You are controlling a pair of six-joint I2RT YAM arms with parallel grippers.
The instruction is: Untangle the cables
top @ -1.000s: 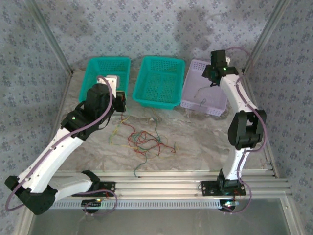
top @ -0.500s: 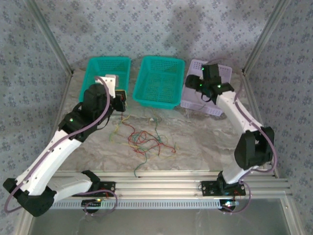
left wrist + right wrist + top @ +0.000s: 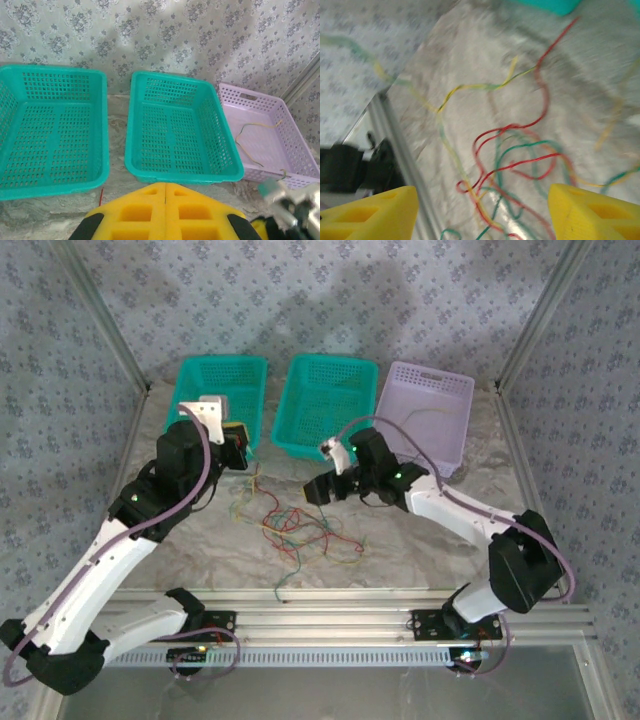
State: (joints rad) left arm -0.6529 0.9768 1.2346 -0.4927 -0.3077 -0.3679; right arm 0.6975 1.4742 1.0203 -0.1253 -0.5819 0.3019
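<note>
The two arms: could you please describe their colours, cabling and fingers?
The left arm and right arm both have white shells, black joints, a mauve cable looped alongside and a small green light. Their fingers are yellow blocks with recessed pockets.

I am working in a robotics lab cell, with aluminium frame rails and patterned backdrop sheets enclosing my table.

left claw closed, right claw spread wide
</note>
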